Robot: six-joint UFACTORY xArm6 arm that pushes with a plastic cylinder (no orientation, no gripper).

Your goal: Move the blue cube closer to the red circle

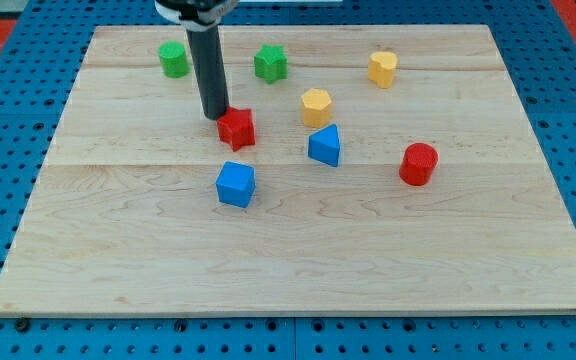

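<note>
Touching nothing but perhaps the red star, my tip should be brought left of the blue cube, then pushed toward the red circle.

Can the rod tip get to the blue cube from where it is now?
Probably yes. My tip sits beside the red block, above the blue cube; bare board on the view's left leaves a way down.
</note>
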